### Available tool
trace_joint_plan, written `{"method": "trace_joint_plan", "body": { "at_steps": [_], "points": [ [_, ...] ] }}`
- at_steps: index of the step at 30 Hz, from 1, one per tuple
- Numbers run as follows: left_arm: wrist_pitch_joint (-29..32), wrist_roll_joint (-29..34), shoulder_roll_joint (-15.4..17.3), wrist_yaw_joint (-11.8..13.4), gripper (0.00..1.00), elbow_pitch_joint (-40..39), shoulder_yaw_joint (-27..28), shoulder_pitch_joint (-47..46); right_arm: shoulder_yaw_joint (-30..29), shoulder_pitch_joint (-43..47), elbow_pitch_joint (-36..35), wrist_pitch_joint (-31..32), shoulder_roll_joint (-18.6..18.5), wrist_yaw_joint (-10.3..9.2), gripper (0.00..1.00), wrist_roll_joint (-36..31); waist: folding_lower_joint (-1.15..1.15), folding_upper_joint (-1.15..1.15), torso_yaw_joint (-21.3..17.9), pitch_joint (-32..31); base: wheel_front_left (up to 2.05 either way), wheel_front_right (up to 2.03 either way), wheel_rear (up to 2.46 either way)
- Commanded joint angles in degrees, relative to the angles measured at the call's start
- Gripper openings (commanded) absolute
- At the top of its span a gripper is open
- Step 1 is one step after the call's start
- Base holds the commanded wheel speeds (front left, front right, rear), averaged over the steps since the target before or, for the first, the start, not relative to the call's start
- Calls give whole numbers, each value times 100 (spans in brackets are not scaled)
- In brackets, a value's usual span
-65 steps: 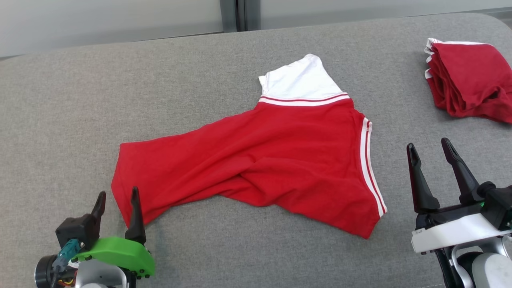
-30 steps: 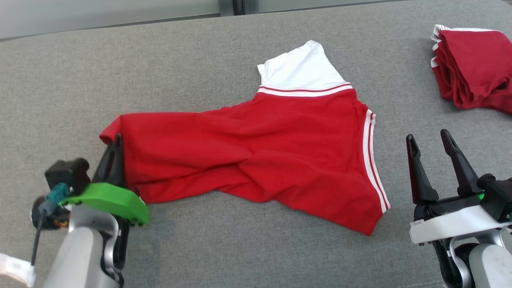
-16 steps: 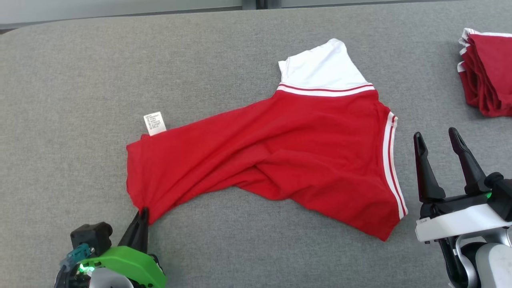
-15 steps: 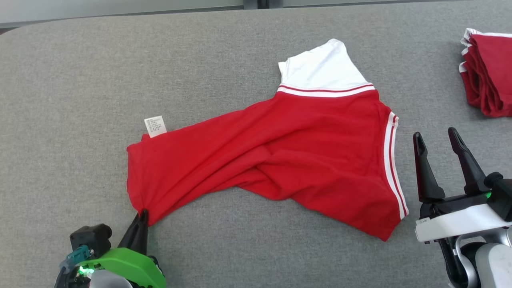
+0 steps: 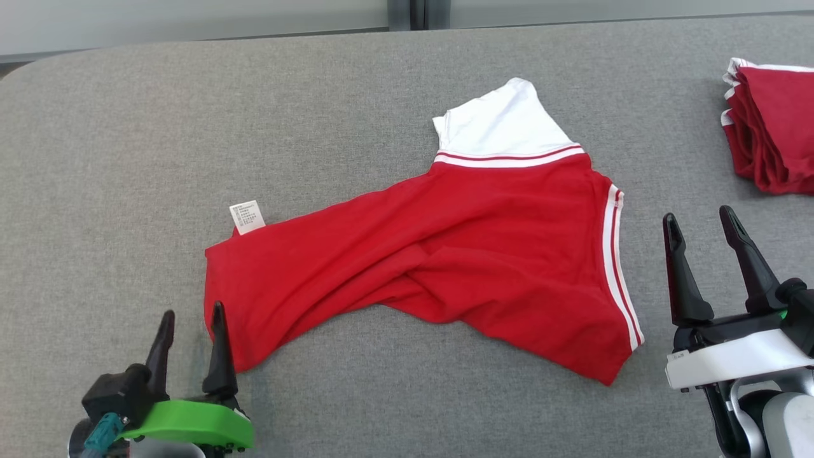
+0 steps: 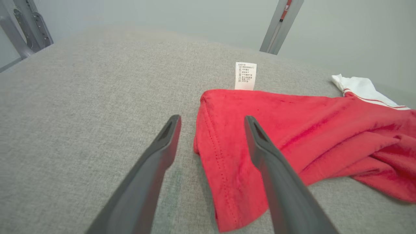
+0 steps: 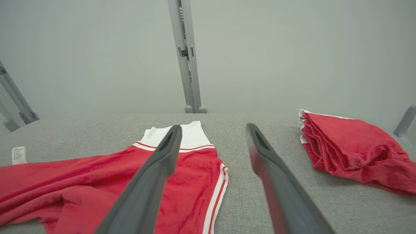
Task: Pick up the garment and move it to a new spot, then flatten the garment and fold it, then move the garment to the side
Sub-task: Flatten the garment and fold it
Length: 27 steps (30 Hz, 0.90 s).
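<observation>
In the middle of the grey tabletop (image 5: 127, 159) sits the red garment (image 5: 432, 267), lying down but pretty rumpled, with a thick fold running across its middle. A white panel (image 5: 502, 124) sticks out at the far end, set off from the red by a striped band. Two more white stripes (image 5: 618, 267) run down the edge on the robot's right. A little white care label (image 5: 247, 216) pokes out flat onto the tabletop at the far-left corner, and the print on it is too small to read.

The left gripper (image 5: 193, 312) is right at the near-left corner with its jaws open and nothing in them. In the left wrist view one finger (image 6: 276, 175) overlaps the red cloth and the other is over bare tabletop. Can't tell whether the finger actually touches the cloth.

The right gripper (image 5: 698, 216) is off to the right of the striped edge, clear of the fabric, jaws wide open and empty.

Farther out, at the far right of the tabletop, is a folded stack of red garments (image 5: 772, 140), well apart from the main one.
</observation>
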Motion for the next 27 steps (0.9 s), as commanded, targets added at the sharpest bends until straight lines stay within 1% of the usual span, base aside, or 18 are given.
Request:
{"method": "trace_joint_plan", "body": {
  "at_steps": [1,4,10,16,27],
  "points": [
    [-56,146,6,71,100,-84,74,-95,-21,48,-47,31,-18,-7,100,-54,0,0,-22,-80,0,0,0],
    [-95,458,59,170,100,-320,144,-157,-24,126,-72,86,-22,-7,100,-77,0,0,-62,-195,0,0,0],
    [-79,756,242,220,100,-567,127,-159,5,245,-32,160,-48,-8,100,-75,0,0,-138,-373,0,0,0],
    [63,740,332,261,100,-676,118,-38,10,293,-21,179,-33,-7,100,-47,0,0,-180,-438,0,0,0],
    [218,660,392,290,100,-753,93,-10,9,251,-18,145,3,-7,100,-28,0,0,-189,-402,0,0,0]
  ]
}}
